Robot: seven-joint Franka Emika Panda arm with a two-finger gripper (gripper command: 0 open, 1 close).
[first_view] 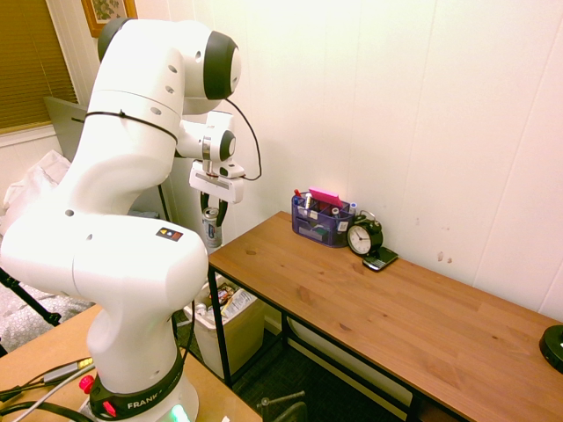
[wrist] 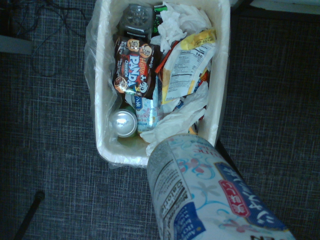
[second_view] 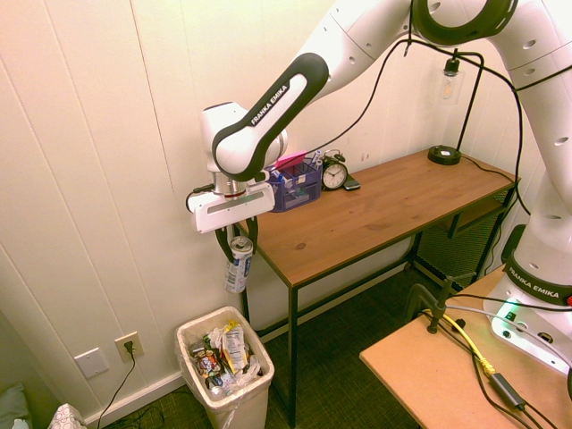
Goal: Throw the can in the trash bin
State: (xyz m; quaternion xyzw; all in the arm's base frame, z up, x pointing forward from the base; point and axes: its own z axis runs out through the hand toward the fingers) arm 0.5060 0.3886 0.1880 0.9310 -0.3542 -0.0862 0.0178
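My gripper (second_view: 239, 245) is shut on the upper end of the can (second_view: 238, 266), a slim white-silver can with blue and pinkish-red print. The can hangs roughly upright in the air, just past the desk's end and above the trash bin (second_view: 259, 386). In the first exterior view the can (first_view: 211, 231) shows below the gripper (first_view: 212, 214), with the cream-white bin (first_view: 251, 327) on the floor under it. The wrist view looks straight down: the can (wrist: 210, 200) rises from the bottom edge, and the bin (wrist: 221, 75) lies beyond it, full of wrappers, paper and another can.
The wooden desk (second_view: 375, 210) stands beside the bin, its metal leg (second_view: 292, 349) close to the bin's side. On the end near the bin sit a blue-purple organizer (first_view: 321, 220), a black alarm clock (first_view: 363, 236) and a phone (first_view: 380, 259). The wall is right behind.
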